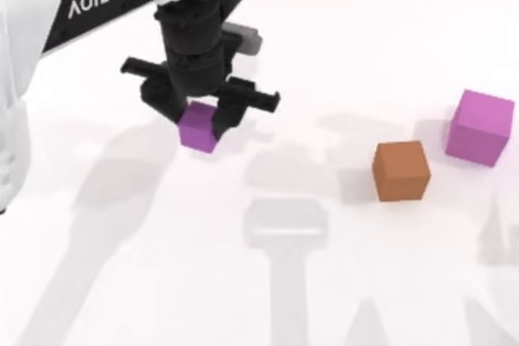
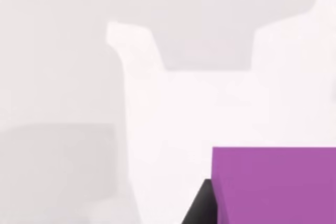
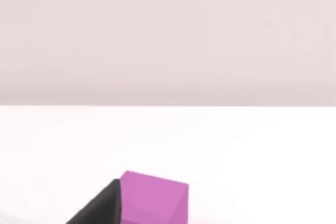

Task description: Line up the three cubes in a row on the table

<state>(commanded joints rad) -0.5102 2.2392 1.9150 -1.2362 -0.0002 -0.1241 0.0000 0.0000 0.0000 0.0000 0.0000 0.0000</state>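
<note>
Glossy white table (image 1: 324, 54); left gripper (image 1: 197, 121) clamped on small purple cube (image 1: 197, 129), 2 other cubes well right.

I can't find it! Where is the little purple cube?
In the top view, the small purple cube sits left of centre on the table, between the left gripper's fingers, well left of the orange cube.

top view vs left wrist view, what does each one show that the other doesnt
Only the top view shows the left gripper with its fingers around the small magenta-purple cube, plus the brown-orange cube and the larger magenta-purple cube at the table's right. Only the left wrist view shows a dark finger against that small cube's side. Both show the small cube and the white table.
</note>
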